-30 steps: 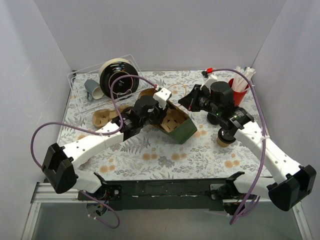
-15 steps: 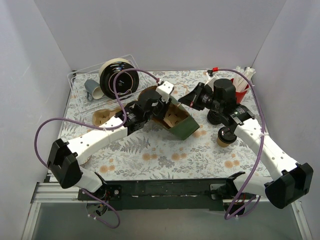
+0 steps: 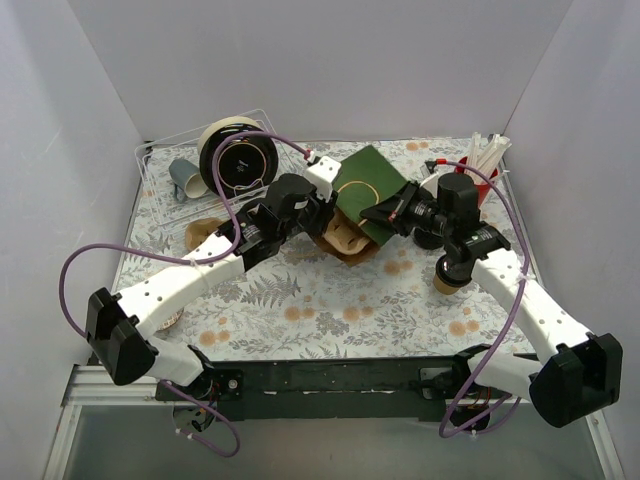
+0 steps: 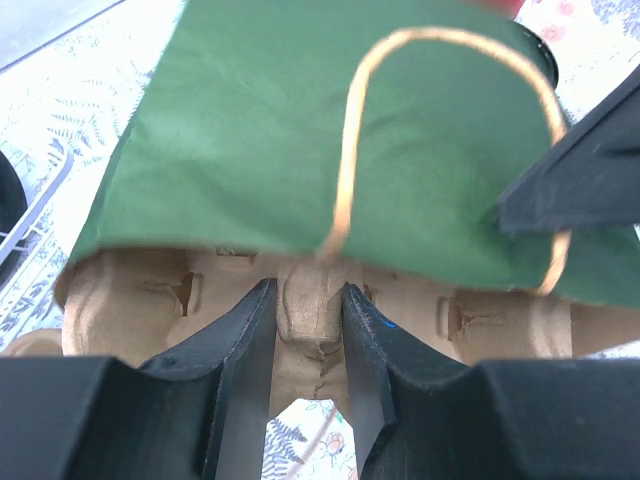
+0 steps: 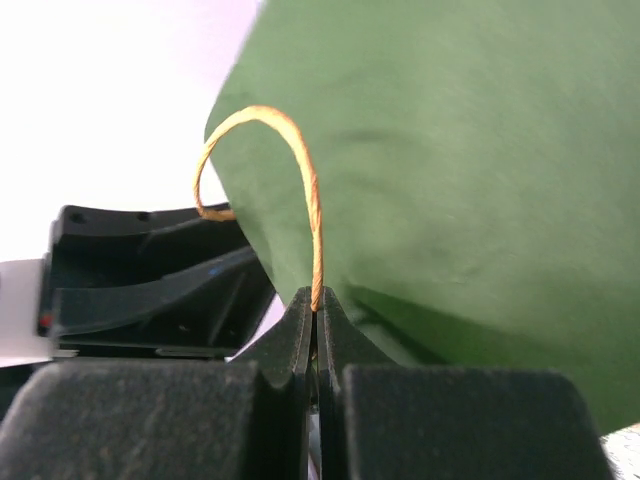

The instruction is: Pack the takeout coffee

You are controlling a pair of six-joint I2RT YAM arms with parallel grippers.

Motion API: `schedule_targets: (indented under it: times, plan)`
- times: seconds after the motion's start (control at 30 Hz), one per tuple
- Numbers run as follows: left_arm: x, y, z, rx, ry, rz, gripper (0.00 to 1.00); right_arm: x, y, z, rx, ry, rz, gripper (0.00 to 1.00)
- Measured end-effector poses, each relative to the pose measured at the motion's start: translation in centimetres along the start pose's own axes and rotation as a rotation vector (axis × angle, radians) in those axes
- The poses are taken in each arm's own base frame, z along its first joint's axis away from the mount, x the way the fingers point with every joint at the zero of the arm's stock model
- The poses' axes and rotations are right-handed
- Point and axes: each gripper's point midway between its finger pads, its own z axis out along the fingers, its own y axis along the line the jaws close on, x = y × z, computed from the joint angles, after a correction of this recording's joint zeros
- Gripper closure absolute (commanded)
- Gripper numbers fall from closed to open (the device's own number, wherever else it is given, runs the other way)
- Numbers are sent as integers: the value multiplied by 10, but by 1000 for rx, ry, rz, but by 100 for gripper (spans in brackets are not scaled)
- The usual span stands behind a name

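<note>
Right gripper [image 3: 375, 213] is clamped fully on the twine handle [image 5: 305, 180] of the green paper bag [image 3: 365, 180]. Left gripper [image 4: 305, 300] pinches the brown cup carrier. The takeout coffee [image 3: 446, 284] stands behind the right gripper, beside its forearm, apart from the bag.

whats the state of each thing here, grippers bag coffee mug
left gripper: shut on the cup carrier
right gripper: shut on the green bag's twine handle
green bag: tilted, draped over the carrier
takeout coffee: upright, lidded, outside the bag
grey mug: on its side in the tray
</note>
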Motion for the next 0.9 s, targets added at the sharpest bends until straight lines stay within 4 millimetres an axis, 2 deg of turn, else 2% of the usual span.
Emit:
schedule_targets:
  times: [0.13, 0.3, 0.37, 0.43, 0.53, 0.6, 0.7, 0.87, 0.9]
  plan:
    - [3, 0, 0, 0, 15, 3, 95, -5, 11, -2, -40, 1, 49, 99]
    - [2, -4, -10, 25, 44, -14, 94, -3, 38, -15, -132, 11, 160, 99]
    - [-5, -8, -21, 48, 57, -23, 93, 0, 50, -25, -163, 22, 205, 99]
    - [-19, -10, -35, 69, 43, -30, 92, 3, 61, -34, -190, 32, 233, 99]
    - [-46, -13, -67, 110, -12, -41, 91, 7, 77, -46, -214, 52, 271, 97]
    - [-56, -16, -88, 146, -49, -44, 92, 11, 83, -53, -232, 71, 297, 99]
    - [-55, -20, -112, 192, -70, -40, 93, 21, 74, -55, -255, 90, 363, 99]
    - [-47, -25, -116, 229, -49, -36, 91, 51, 1, -36, -165, 136, 578, 97]
    - [-45, -25, -115, 230, -42, -34, 92, 53, -6, -34, -149, 142, 601, 96]
